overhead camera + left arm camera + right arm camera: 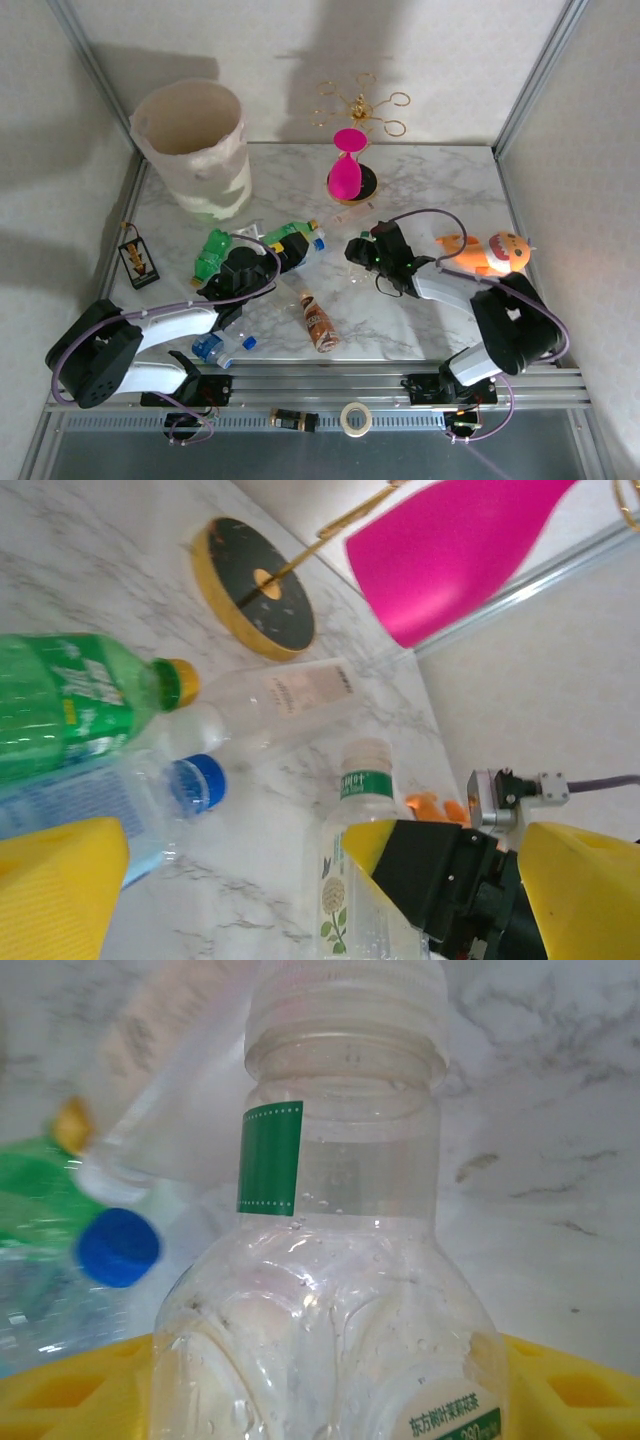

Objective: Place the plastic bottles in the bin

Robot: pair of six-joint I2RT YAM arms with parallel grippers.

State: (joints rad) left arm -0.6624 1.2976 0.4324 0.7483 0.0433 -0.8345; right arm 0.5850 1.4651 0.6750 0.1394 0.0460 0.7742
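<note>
Right gripper [362, 252]: I've got the jaws narrowed onto the clear white-capped bottle [330, 1290]. The yellow pads sit against both flanks of the body, as far as the right wrist view lets me tell. The grip is on the wide body below the shoulder, with the neck and cap pointing out ahead. My guess is that's the firmest spot on the bottle and keeps the cap end free for dropping it in.

I can't tell whether the bottle is off the marble tabletop [440, 190] yet.

Left gripper [325, 880]: jaws wide apart, holding nothing. It's over the cluster of the green yellow-capped bottle [70, 700], the blue-capped bottle [150, 800] and the clear pale-label bottle [290, 695], which all lie just beside each other. I read that as parked ready for its own pick.

Held bottle:
- Looks: clear thin plastic, ribbed white cap, green seal strip down the neck. The label has a green band, small flowers and Chinese print.
- Contents: looks empty, with droplets on the inside.
- Handling: probably light and easy to crush or let slip.

It's mid-table, near the middle of the marble and just right of the cluster. The bin [205, 165] stands at the far left corner, well apart from it, so a long carry across is needed.

The brown bottle [318, 320] lies alone nearer the arm bases. The pink hourglass object [450, 550] and the orange plush toy [495, 252] are not mine to move.
</note>
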